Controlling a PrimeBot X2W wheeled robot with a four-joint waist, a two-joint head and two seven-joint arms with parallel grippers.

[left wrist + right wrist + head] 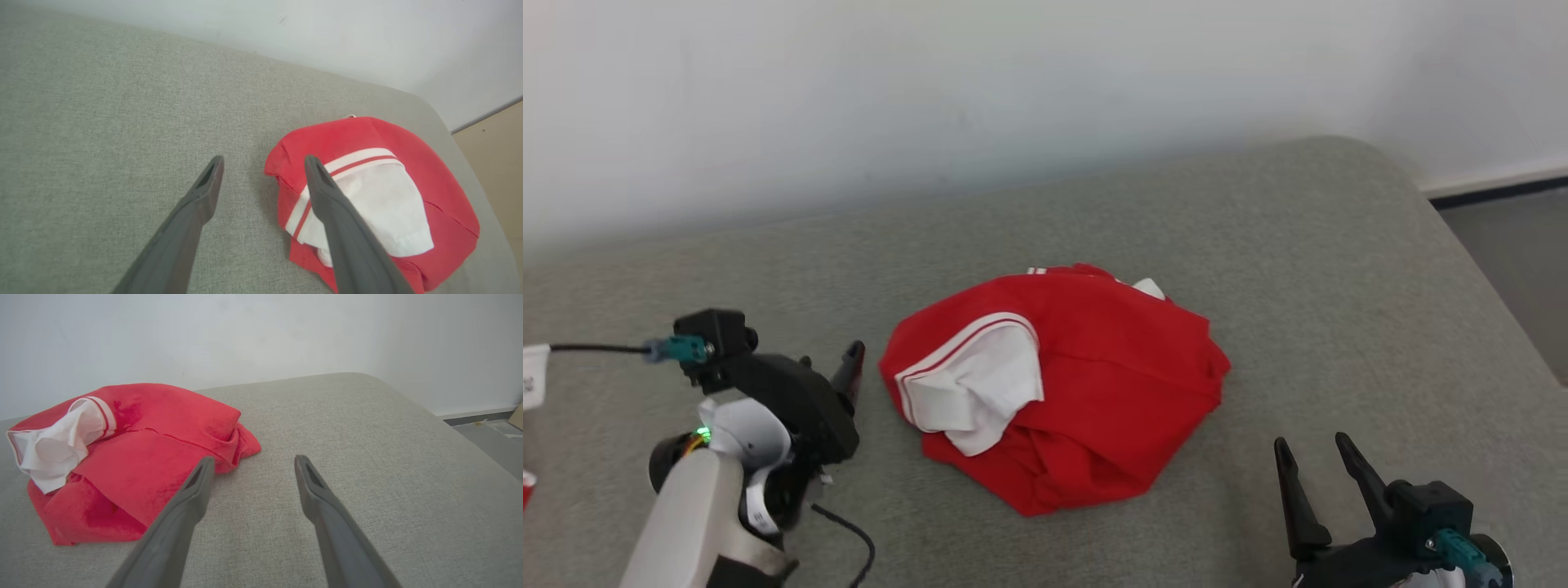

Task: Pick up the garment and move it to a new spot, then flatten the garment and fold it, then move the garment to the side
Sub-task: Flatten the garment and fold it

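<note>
Pincers both stand released, jaws spread wide, nothing between them. Left pincer (pixel 264 161) hangs low over the grey surface (pixel 1258 245), just beside the left edge of the garment (pixel 1094 384). In the left wrist view one of its fingers (pixel 343 228) crosses in front of the white part of the cloth, while the other lies over bare surface; whether the first one touches the cloth cannot be told. From the head view a narrow strip of surface shows between that fingertip and the red edge. Right pincer (pixel 1312 441) sits near the lower right, fingers pointing up and away, apart from the garment and clear of it; in its own wrist view its left finger lines up with the garment's near corner, the other over bare surface.

Garment lies crumpled in a rounded heap about the middle of the surface, red, with a white piece trimmed by thin red and white stripes bunched on its left side and a small white bit at its far edge.

Writing: a white tag (pixel 533 377) at the left border carries dark print, cut off and unreadable. A white label (pixel 760 510) on the left wrist has print too small to read
</note>
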